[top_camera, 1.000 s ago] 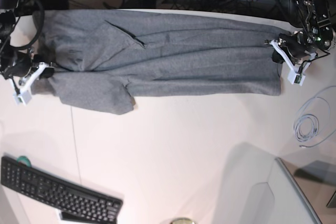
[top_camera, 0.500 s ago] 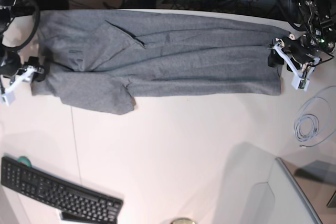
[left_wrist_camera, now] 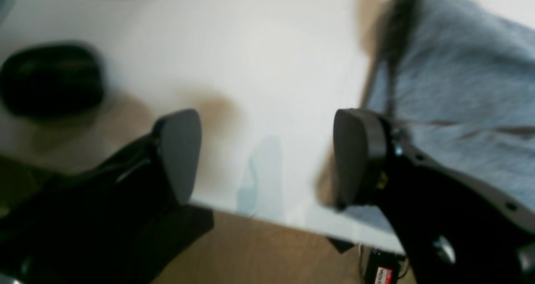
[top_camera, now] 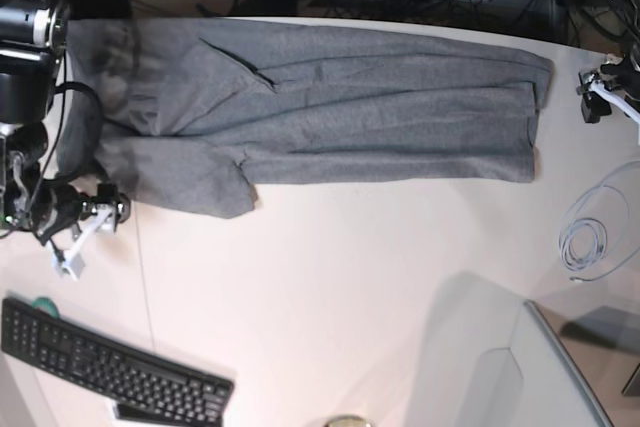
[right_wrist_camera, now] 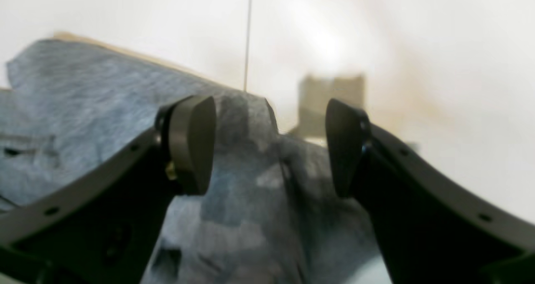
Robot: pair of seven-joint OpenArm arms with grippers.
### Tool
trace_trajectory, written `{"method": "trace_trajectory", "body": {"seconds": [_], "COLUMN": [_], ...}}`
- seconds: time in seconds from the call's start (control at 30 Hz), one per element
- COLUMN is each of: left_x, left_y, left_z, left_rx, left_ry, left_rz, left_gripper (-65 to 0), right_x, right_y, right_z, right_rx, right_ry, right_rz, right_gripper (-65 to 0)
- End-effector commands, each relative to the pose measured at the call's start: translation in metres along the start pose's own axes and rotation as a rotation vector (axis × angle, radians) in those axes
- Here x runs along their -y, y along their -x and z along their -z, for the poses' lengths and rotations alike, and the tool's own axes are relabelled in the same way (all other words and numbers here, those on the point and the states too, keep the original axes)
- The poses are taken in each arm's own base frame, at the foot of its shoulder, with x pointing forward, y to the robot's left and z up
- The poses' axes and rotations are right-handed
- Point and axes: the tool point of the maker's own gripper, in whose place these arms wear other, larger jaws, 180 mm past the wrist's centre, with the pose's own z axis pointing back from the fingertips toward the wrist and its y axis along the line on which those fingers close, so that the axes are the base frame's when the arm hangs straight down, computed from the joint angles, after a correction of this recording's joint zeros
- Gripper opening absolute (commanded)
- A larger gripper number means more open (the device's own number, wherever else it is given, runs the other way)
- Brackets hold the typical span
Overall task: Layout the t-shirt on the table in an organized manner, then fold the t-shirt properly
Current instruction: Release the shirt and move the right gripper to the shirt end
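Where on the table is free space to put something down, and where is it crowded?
The widest bare patch of the table lies between the t-shirt at the far side, the keyboard and the coiled cable. The far strip is covered by the shirt; both ends are crowded by the arms.

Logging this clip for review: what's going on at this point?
A two-armed robot is working on a grey t-shirt, which lies stretched in a long band along the far side of the white table. Neither arm holds it: the left gripper is open over bare table beside the shirt's end, and the right gripper is open above the other end. One sleeve is bunched; no proper fold is done yet.
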Motion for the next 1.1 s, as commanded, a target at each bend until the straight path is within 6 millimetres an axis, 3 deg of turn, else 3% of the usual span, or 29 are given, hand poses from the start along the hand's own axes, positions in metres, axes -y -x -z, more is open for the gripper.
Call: {"method": "trace_trajectory", "body": {"seconds": [0.0,0.17,0.27,0.53,0.6,0.73,0.77,0.93,1.07], "left_x": [-0.008,-0.017,-0.020,-0.018,-0.019,-0.019,-0.019,-0.018,-0.018], "left_y": [-0.015,0.009,0.022,0.021,0.020,0.020,0.020,0.021,0.021], "left_z": [-0.006,-0.005,-0.002,0.000,0.000,0.000,0.000,0.000,0.000], "left_rx": [0.046,0.004,-0.025,0.004,0.004,0.004,0.004,0.002,0.002], "left_ry": [-0.007,0.034,0.036,0.043,0.042,0.042,0.042,0.043,0.043], "left_rz": [0.024,0.002,-0.029,-0.033,-0.032,-0.032,-0.032,-0.032,-0.032], "left_gripper": [-17.8,-17.8,-17.8,-17.8,-17.8,-17.8,-17.8,-17.8,-17.8], "right_x": [0.009,0.011,0.001,-0.025,-0.024,-0.024,-0.025,-0.027,-0.049], "right_y": [-0.019,-0.010,-0.007,-0.007,-0.007,-0.008,-0.008,-0.008,-0.002], "right_z": [-0.007,0.004,0.008,0.014,0.014,0.013,0.013,0.002,-0.023], "right_rx": [0.046,0.018,0.012,0.015,0.016,0.020,0.021,0.034,0.065], "right_ry": [0.013,-0.004,-0.023,-0.111,-0.111,-0.113,-0.114,-0.102,-0.160], "right_rz": [0.003,0.044,0.045,-0.033,-0.030,-0.030,-0.029,-0.075,-0.119], "right_gripper": [-26.1,-26.1,-26.1,-27.6,-34.2,-62.3,-65.0,-64.5,-64.7]}}
